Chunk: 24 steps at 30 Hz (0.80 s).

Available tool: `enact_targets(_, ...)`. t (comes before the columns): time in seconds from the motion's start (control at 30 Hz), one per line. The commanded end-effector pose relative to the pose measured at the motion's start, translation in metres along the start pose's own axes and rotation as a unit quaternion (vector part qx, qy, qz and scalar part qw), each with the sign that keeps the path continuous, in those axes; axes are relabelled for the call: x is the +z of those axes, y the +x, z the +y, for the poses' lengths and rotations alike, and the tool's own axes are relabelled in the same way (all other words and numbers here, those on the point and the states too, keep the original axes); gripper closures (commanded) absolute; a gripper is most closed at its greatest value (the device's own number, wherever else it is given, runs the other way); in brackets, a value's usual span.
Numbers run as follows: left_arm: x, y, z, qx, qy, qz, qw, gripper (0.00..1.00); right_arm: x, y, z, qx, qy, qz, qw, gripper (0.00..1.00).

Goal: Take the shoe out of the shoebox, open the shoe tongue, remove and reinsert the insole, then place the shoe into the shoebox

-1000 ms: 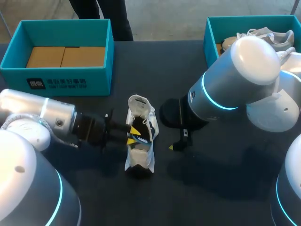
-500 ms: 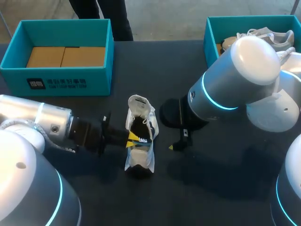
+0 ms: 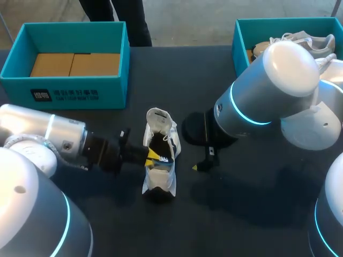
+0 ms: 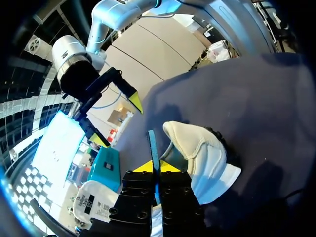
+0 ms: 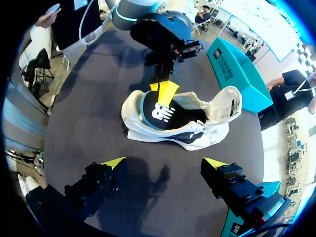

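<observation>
The shoe point(image 3: 159, 123) is set mid-tabletop point(image 3: 241, 214); its insole point(image 4: 153, 148) is pinched edge-on by the closed left tool point(image 4: 154, 167) from 9 o'clock; the right tool point(image 5: 164, 163) is held wide open, empty, at 3 o'clock.

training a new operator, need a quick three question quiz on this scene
1. True or false: the right gripper touches the shoe.
2. What does the left gripper pinch? A the insole, B a lace, C nothing.
3. Where does the shoe lie?
Key: 1 false, it is open and apart from the shoe. 2 A. 3 on the table, outside the boxes.
</observation>
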<state>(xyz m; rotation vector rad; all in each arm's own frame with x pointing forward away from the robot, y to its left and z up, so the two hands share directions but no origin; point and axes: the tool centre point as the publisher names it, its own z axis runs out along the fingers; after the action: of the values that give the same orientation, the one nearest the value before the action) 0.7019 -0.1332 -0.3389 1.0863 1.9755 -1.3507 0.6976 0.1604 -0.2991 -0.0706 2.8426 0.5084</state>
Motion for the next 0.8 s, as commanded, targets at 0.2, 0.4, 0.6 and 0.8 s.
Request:
enact_targets(0.2, 0.001, 0.001, 0.009, -0.003, -0.011, -0.001, 1.000, 1.00, 0.002, 0.001, 0.000, 0.000, 0.000, -0.001, 1.000, 0.00)
enact_targets(0.4, -0.010, 0.002, 0.001, -0.007, -0.016, -0.009, 1.000, 0.36, 0.002, 0.001, 0.000, 0.000, 0.000, -0.001, 1.000, 0.00)
enact_targets(0.6, -0.018, 0.000, -0.010, -0.002, -0.011, -0.017, 1.000, 0.51, 0.002, 0.001, 0.000, 0.000, 0.000, -0.001, 1.000, 0.00)
enact_targets(0.8, -0.019, 0.001, -0.014, 0.001, -0.009, -0.016, 1.000, 0.70, 0.002, 0.001, 0.000, 0.000, 0.000, -0.001, 1.000, 0.00)
